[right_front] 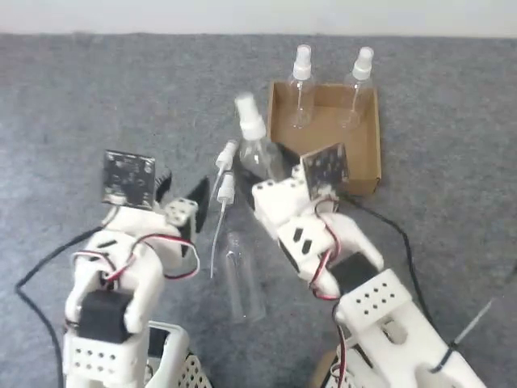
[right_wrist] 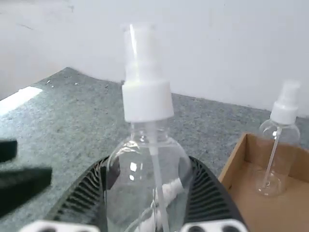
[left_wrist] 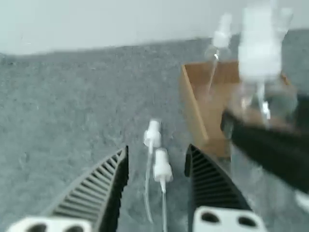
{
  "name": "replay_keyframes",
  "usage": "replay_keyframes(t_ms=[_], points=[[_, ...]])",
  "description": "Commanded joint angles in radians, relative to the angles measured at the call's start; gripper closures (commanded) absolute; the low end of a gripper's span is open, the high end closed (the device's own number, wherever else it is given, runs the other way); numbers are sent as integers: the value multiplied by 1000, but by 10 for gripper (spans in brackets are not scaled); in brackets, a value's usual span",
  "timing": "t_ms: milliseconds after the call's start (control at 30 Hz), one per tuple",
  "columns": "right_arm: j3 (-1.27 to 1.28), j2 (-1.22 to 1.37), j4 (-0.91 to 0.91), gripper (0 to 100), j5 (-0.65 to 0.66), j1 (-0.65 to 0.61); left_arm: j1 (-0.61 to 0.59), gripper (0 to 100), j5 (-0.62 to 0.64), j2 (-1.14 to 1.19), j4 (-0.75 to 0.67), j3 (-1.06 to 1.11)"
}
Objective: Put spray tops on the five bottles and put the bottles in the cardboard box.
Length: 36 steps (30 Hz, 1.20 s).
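The left hand [left_wrist: 157, 151] stands open; two spray tops [left_wrist: 161, 169] lie just ahead; cardboard box [left_wrist: 193, 111] beyond.

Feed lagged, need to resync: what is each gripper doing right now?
Left gripper: open, holding nothing.
Right gripper: closed on a spray bottle with its top on.

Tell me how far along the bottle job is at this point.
Done: two capped bottles stand in the box. In hand: the right gripper holds a third capped bottle beside the box. Remaining: boxing it, then capping the bare bottle lying on the carpet; two loose spray tops lie by the open left gripper.
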Motion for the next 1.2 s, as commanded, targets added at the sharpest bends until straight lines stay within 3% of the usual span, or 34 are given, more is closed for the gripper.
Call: replay_keyframes(t_ms=[0, 133, 333, 467, 800, 1000, 1167], points=[[-272, 77, 127, 993, -9, 18, 71, 784, -11, -71, -26, 35], [-450, 262, 216, 993, -14, 13, 143, 697, -12, -98, -40, 91], [-634, 417, 369, 993, -15, -22, 146, 687, -11, -100, -175, 191], [-697, 375, 503, 993, -15, -67, 144, 686, -14, -100, -238, 237], [-700, 173, 756, 993, -9, -70, 101, 687, -14, -98, -242, 242], [-698, 160, 734, 993, 34, -25, 103, 687, -14, -100, -235, 242], [-704, 269, 582, 993, 92, 127, 94, 697, -15, -106, -235, 243]])
